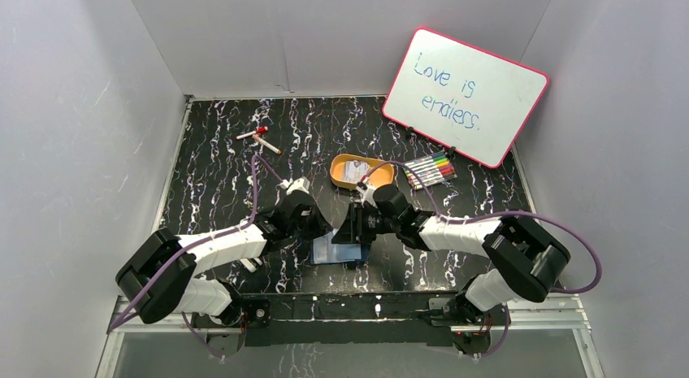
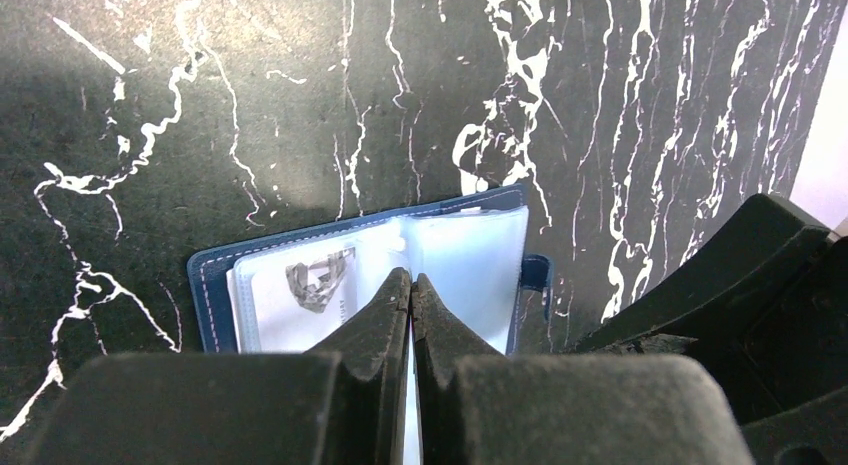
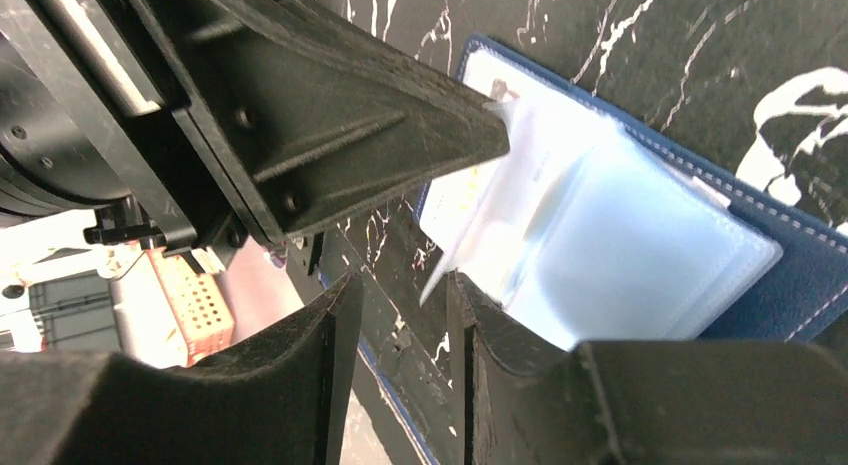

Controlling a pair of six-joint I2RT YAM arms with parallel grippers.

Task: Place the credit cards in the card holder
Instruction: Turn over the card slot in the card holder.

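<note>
The navy card holder lies open on the black marbled table between my two grippers. In the left wrist view the holder shows clear sleeves, and one credit card with grey print sits in the left sleeve. My left gripper is shut on a thin clear sleeve and holds it lifted. Its fingers also show in the right wrist view above the holder. My right gripper is open and empty at the edge of the sleeves. Another card lies in the orange tray.
A pink-framed whiteboard leans at the back right. A row of coloured markers lies right of the tray. A red-capped marker lies at the back left. Grey walls close in three sides.
</note>
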